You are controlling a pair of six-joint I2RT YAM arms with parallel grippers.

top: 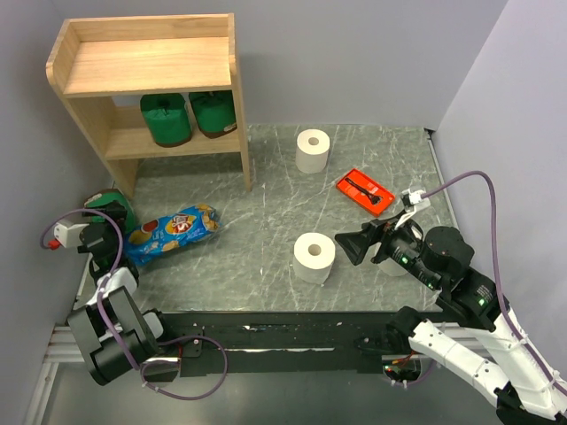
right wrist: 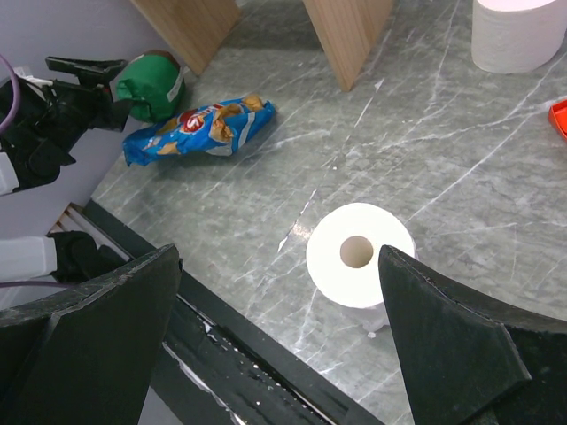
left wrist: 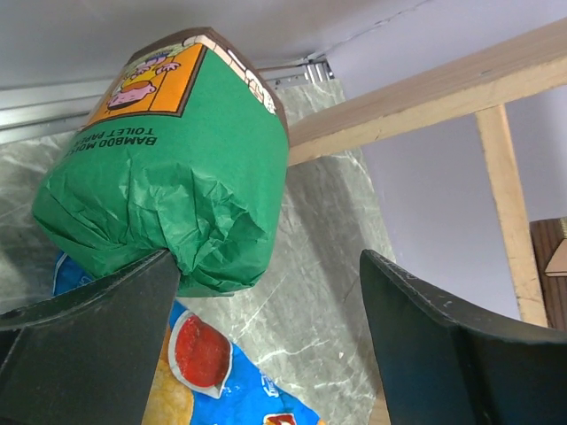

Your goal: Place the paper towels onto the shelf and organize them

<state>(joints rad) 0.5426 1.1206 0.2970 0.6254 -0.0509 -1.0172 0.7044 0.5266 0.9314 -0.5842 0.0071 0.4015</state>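
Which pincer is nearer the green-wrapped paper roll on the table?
Left. The left pincer is open right at the green-wrapped paper roll; the right pincer is far across from it.

Top view:
- Third white roll (top: pixel 392 266), centre right: almost wholly under right arm (top: pixel 443 257), so only a white sliver shows.
- Loose green roll (top: pixel 115 204), left edge: near side covered by left arm (top: pixel 104 252).
- Shelved green rolls (top: pixel 166 119): tops hidden behind the top board of shelf (top: pixel 142 66).
- Dark item on tray (top: pixel 365 191): too small to identify.
- Right arm cut off at lower right corner.

Left wrist view:
- Bag (left wrist: pixel 213 372): cut by bottom edge, partly under the loose green roll and one finger (left wrist: pixel 89 336) of left gripper (left wrist: pixel 266 261).
- Wrap print only partly legible.
- Shelf runs out of frame at right.

Right wrist view:
- Far white roll (right wrist: pixel 509 35): cut by top edge.
- Tray: only a corner at right edge.
- Shelf legs cut at top.
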